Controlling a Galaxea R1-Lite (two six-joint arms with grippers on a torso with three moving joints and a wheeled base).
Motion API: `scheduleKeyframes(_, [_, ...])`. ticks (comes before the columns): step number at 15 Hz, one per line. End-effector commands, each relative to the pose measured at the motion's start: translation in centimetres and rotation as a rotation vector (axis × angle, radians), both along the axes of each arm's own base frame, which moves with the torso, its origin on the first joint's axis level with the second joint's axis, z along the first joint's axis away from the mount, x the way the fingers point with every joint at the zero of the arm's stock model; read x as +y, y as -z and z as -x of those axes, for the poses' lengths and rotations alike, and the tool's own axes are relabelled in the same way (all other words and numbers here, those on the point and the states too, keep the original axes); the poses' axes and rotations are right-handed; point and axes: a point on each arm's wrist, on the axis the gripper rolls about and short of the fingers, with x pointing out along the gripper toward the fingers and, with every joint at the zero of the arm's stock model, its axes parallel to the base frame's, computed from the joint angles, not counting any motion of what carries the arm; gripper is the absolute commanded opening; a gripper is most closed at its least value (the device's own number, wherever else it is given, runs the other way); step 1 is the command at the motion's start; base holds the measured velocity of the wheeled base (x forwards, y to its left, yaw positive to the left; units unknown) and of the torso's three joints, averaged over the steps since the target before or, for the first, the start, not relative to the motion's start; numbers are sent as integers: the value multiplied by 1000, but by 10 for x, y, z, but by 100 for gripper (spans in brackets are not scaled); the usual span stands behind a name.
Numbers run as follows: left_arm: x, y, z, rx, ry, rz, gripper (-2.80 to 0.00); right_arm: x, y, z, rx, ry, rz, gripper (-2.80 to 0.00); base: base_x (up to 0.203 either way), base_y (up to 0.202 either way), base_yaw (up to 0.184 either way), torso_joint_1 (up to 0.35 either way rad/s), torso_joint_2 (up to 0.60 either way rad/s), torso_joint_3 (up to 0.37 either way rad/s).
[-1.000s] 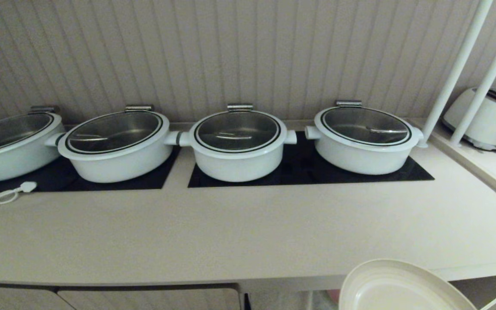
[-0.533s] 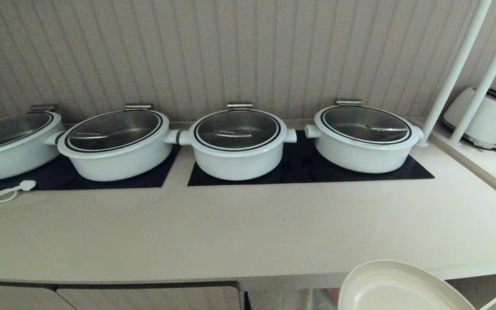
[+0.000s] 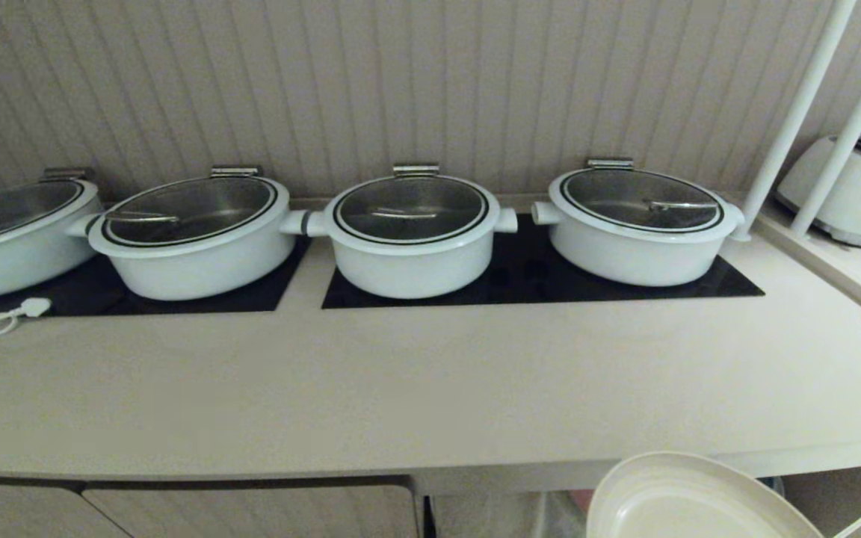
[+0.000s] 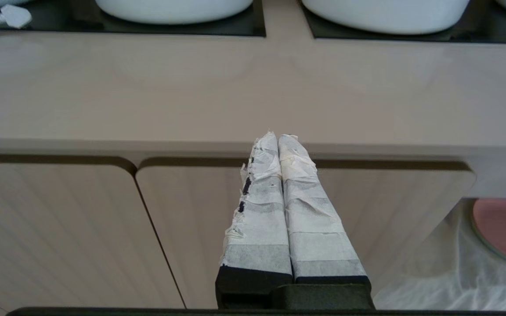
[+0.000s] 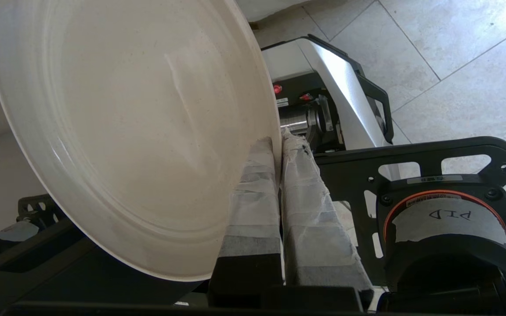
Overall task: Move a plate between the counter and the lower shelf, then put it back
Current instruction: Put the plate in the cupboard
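One counter (image 3: 430,388) spans mid frame, w/ four white pots (image 3: 412,232) along its back. One plate (image 3: 688,501), bottom right, below counter edge: stiff, light, prob. breakable, slick, so grip at rim. Right gripper (image 5: 278,145) pinches that rim; left gripper (image 4: 278,140) pressed together, empty.

My head camera looks down across counter (image 3: 430,388). My left wrist camera faces same counter edge (image 4: 253,147), closer. Right wrist camera sits tight against plate (image 5: 130,131), floor behind.
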Motion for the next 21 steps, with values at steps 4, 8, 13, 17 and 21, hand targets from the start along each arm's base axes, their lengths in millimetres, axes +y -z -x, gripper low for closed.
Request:
scheduleKeyframes(4, [0,0,0,-1,-1,1,-280,0,0,0,6,4,-2,-280,0,0,0,-146,321,165])
scheduleKeyframes(8, [0,0,0,-1,-1,1,-280,0,1,1,9,4,-2,-280,0,0,0,-163,340,177])
scheduleKeyframes(13, [0,0,0,-1,-1,1,-280,0,1,0,9,4,-1,-280,0,0,0,-186,394,207])
scheduleKeyframes(17, [0,0,0,-1,-1,1,-280,0,1,0,7,4,-1,-280,0,0,0,-246,545,290])
scheduleKeyframes(21, [0,0,0,-1,-1,1,-280,0,1,0,10,2,-1,-280,0,0,0,-240,538,297])
